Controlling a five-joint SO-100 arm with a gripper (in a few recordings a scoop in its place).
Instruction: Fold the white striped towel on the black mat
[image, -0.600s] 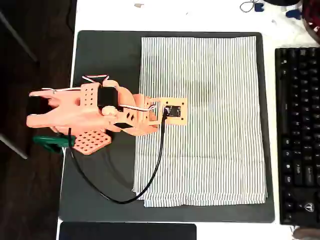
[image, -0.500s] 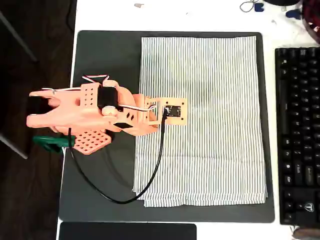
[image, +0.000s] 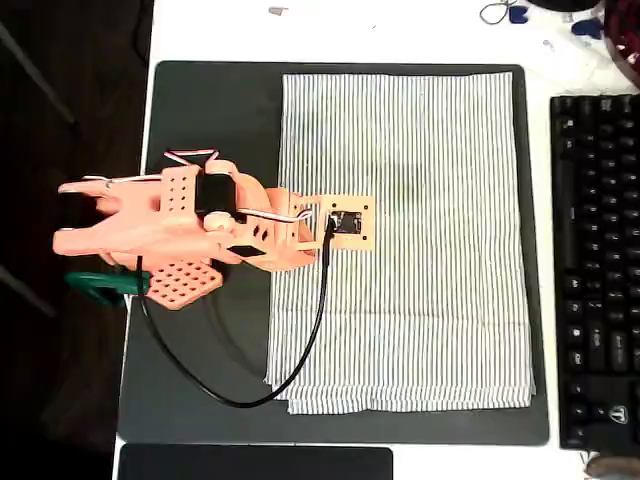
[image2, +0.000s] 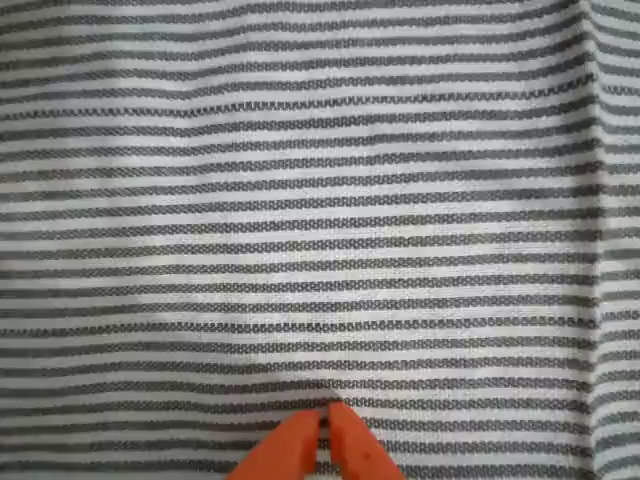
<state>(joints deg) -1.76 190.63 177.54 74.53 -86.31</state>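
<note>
Your towel (image: 405, 240) lies flat on the mat (image: 210, 120), unfolded. Your pincer (image2: 325, 445) is clenched, empty, just above its left-middle part. Nothing has moved over the last half-second, so folding hasn't begun.

I'm working over what looks like an office or home desk: a white tabletop (image: 400, 25) carrying a black keyboard (image: 595, 270) at the overhead view's right edge, a large black mat (image: 215, 110), and small cable clutter (image: 500, 12) along the top.
</note>
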